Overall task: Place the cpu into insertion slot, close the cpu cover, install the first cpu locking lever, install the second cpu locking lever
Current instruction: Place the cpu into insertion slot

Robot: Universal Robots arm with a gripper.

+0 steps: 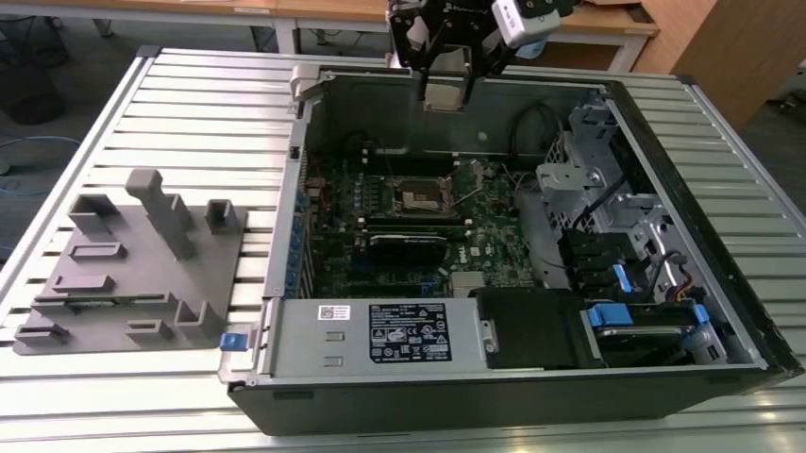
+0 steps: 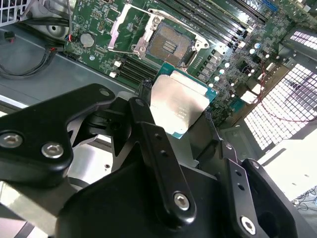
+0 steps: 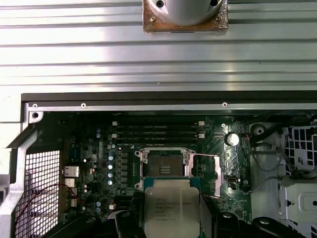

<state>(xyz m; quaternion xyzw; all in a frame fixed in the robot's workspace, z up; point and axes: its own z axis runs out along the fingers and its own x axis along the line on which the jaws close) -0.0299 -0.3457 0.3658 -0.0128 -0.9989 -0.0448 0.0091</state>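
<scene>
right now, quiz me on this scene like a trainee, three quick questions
1. True or false: the cpu already sits in the slot.
2. What does the gripper hold? A) nothing B) the cpu C) a screwdriver
3. Fill in: the cpu hangs ____ the motherboard.
Key: 1 false; 2 B; 3 above

Exterior view high and set back, slanting down into the open computer case (image 1: pixel 478 406) on the slatted table (image 1: pixel 189 104), first wrist view facing straight down over the motherboard (image 3: pixel 94 144), second wrist view tilted, close behind the gripper (image 2: pixel 178 114), both wrist views sharing the insertion slot (image 3: pixel 163 167) and the cpu (image 3: pixel 171 208).
</scene>
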